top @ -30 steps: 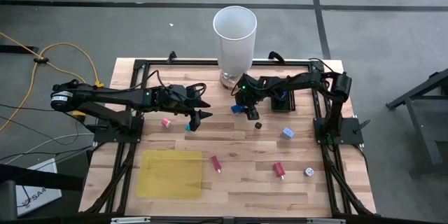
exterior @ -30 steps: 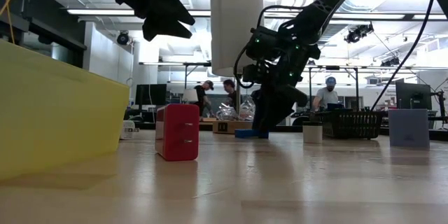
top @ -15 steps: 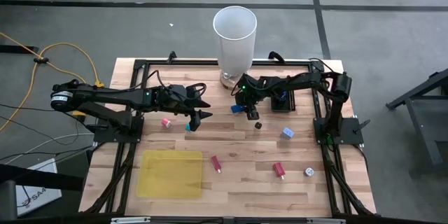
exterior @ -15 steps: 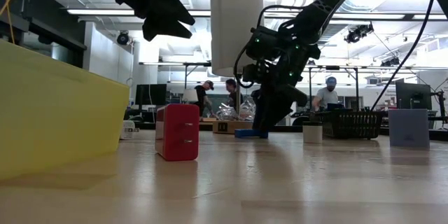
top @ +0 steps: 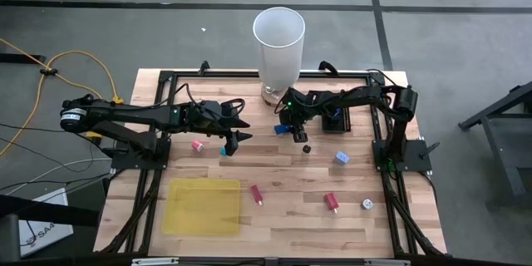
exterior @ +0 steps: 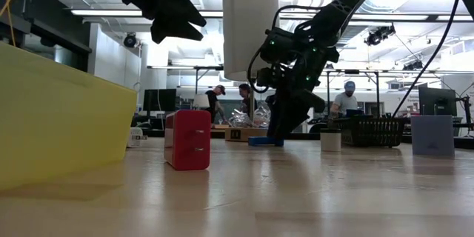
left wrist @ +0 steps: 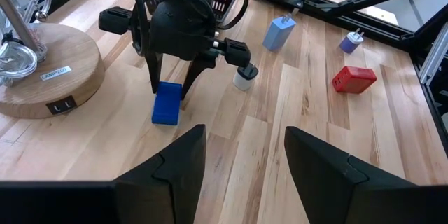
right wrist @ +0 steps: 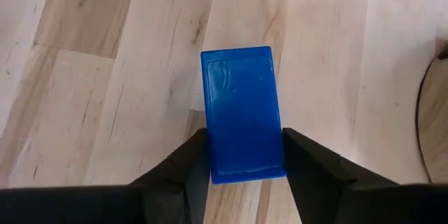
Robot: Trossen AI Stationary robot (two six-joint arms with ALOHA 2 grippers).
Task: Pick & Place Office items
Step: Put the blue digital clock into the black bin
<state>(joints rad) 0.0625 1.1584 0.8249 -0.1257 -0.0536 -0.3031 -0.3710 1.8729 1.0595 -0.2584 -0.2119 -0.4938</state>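
- High view: the right gripper (top: 290, 130) is down at the table just beside the base of the tall white cylinder (top: 278, 40), with the blue block (top: 283, 129) at its tips; the left gripper (top: 235, 134) hangs over the boards with a pink piece (top: 197, 144) near it, and further office items lie well apart from both pairs of jaws, among them a pale blue block (top: 342, 157), two red pieces (top: 331, 202) and a whitish round one (top: 366, 204)
- Low view: the right gripper (exterior: 284, 135) reaches down onto the blue block (exterior: 265, 141), which lies flat on the wood; a good lift here wants a squeeze on both long sides first, then a straight rise clear of the cylinder's wooden base; the red block (exterior: 187, 139) stands nearer the camera
- Left wrist view: the left gripper (left wrist: 245, 150) has its fingers (left wrist: 171, 162) apart with bare wood between them, nothing held; ahead, the blue block (left wrist: 166, 103) sits under the other arm's tips
- Right wrist view: the right gripper (right wrist: 243, 152) has its jaws set at either long side of the blue block (right wrist: 243, 114), hugging it near one end; whether they press hard enough to count as a grip cannot be told, and a hold nearer the block's middle would, in all likelihood, tip less
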